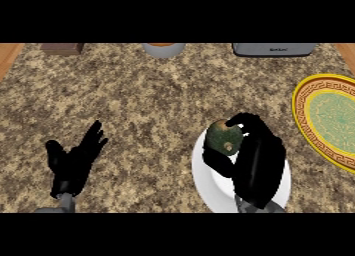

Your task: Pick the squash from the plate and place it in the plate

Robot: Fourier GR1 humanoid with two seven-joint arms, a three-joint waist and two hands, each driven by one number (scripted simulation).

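1. You are looking steeply down at a speckled brown granite tabletop [158, 95], with strips of orange-brown wood showing at its far left and far right corners.
2. Your right hand [255, 165] is reaching over a plain white round plate [203, 175] near the lower edge, and its fingers [243, 121] are curling around the round green squash [226, 139] from the right, with the thumb lying on the near left side.
3. The squash is sitting over the far part of the white plate (whether it is touching the plate or raised off it, you cannot tell), and its pale stem scar is facing you.
4. A yellow plate with a dark patterned border and a pale green centre [335, 122] is lying at the right edge of the view, partly cut off, just beside the white plate.
5. Your left hand [73, 162] is resting open at the lower left, fingers straight and pointing away from you, well apart from both plates.
6. Along the far edge you are seeing three cropped things: a dark brown block [62, 48] at the left, a grey round vessel with an orange inside [164, 49] in the middle, and a grey appliance [272, 49] at the right.
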